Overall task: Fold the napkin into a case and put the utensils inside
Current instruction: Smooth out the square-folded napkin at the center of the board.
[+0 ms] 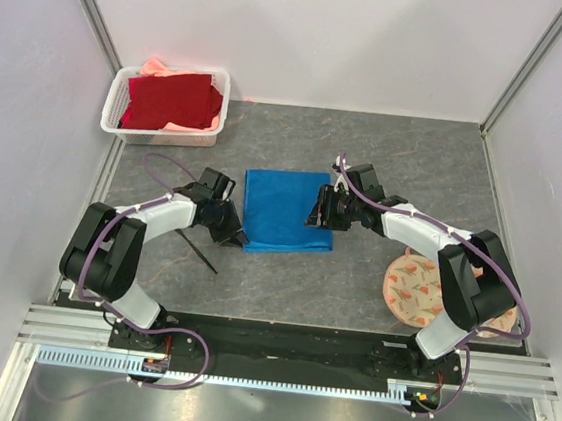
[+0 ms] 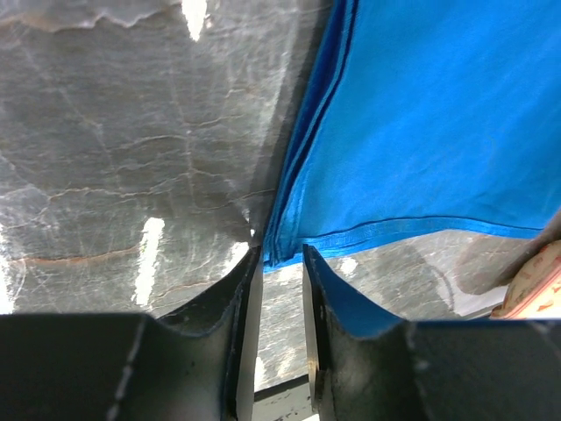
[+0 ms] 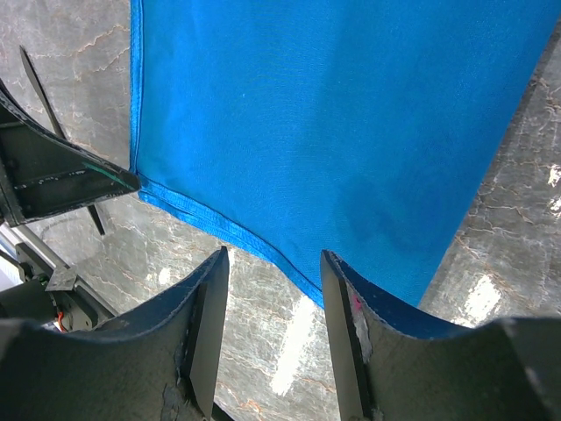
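Observation:
The blue napkin (image 1: 286,209) lies folded flat in layers in the middle of the table. My left gripper (image 1: 235,234) is at its near-left corner; in the left wrist view the layered corner (image 2: 273,250) sits right at the tips of the narrowly open jaws (image 2: 280,256), with bare table between them. My right gripper (image 1: 319,215) is at the napkin's right side; in the right wrist view its jaws (image 3: 273,259) are partly open just short of the hemmed edge (image 3: 263,250). A thin black utensil (image 1: 198,252) lies on the table by the left arm and also shows in the right wrist view (image 3: 35,81).
A white basket (image 1: 212,133) holding dark red cloth stands at the back left. A round peach floral mat (image 1: 413,290) lies at the near right, partly under the right arm. Walls enclose the table on three sides.

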Robot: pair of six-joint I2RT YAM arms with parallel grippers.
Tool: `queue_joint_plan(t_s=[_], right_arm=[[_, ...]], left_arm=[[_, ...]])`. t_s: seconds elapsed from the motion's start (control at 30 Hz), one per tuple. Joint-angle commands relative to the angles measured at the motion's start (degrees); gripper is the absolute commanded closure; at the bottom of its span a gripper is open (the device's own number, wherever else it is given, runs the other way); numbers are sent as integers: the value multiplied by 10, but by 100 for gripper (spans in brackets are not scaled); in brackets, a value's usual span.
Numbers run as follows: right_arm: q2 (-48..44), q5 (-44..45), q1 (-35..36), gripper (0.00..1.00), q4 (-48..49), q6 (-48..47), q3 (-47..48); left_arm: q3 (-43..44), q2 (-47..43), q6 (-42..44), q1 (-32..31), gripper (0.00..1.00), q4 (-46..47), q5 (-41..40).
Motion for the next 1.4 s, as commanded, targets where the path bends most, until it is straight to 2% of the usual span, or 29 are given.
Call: queue_joint_plan(t_s=[0.0,0.27,0.47,0.57,0.67,0.8,1.07,1.37], right_arm=[[-10,-3,-1,46,21,-6,-9],[-16,1,-2,46,21,-6,-16],[-19,8,-3,46,16,1,-27],[-29,21,-3,48,4,-3,-34],[-30,23,-6,52,1,-4,-44],[-30,20,-8,64,1,-3,-54],[-32,23,-11,65,4,-3,-68],[-33,29,-17,74,9,0,-83]], left_arm=[[26,1,-7,-1,70,16,-12],[29,10,-1,-1,75,20,-9],[35,-11,4,-1,91,19,9],[34,-35,1,-2,94,18,32],[29,-60,1,-2,94,8,45],[17,-82,-1,-2,94,0,61],[-11,-57,6,-1,94,9,47],[-16,-27,15,-2,94,22,38]])
